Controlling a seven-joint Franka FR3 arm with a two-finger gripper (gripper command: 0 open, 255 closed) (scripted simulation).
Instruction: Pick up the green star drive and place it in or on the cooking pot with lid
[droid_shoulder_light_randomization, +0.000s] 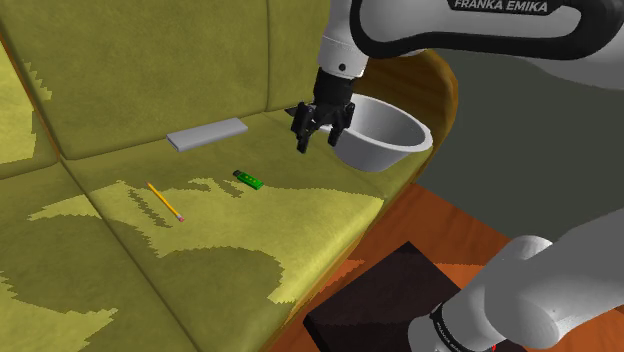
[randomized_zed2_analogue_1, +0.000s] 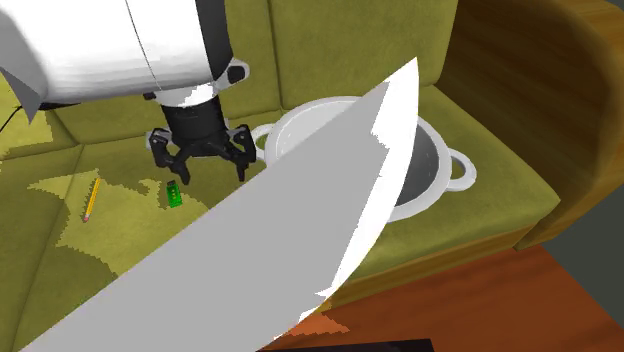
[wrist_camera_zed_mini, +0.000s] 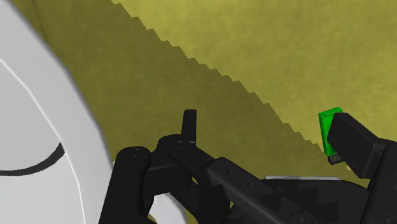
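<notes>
The green drive (droid_shoulder_light_randomization: 249, 179) lies flat on the olive sofa seat (droid_shoulder_light_randomization: 200, 250), a small green stick with a dark end. My black gripper (droid_shoulder_light_randomization: 322, 135) hangs open above the seat with nothing between its fingers, between the drive and the grey cooking pot (droid_shoulder_light_randomization: 385, 130). In the second exterior view the gripper (randomized_zed2_analogue_1: 210, 172) hovers just above and beside the drive (randomized_zed2_analogue_1: 174, 194), and the pot's rim (randomized_zed2_analogue_1: 445, 150) shows behind a white arm link (randomized_zed2_analogue_1: 300, 230). In the wrist view the drive (wrist_camera_zed_mini: 329, 129) sits close beside one fingertip (wrist_camera_zed_mini: 353, 143), outside the gap; the pot wall (wrist_camera_zed_mini: 38, 127) is on the other side.
A yellow pencil (droid_shoulder_light_randomization: 165, 201) lies on the seat past the drive, and a flat grey slab (droid_shoulder_light_randomization: 207, 133) rests near the backrest. The sofa's wooden arm (randomized_zed2_analogue_1: 540, 120) curves around behind the pot. The dark stand (droid_shoulder_light_randomization: 385, 300) sits on the reddish floor (droid_shoulder_light_randomization: 450, 240).
</notes>
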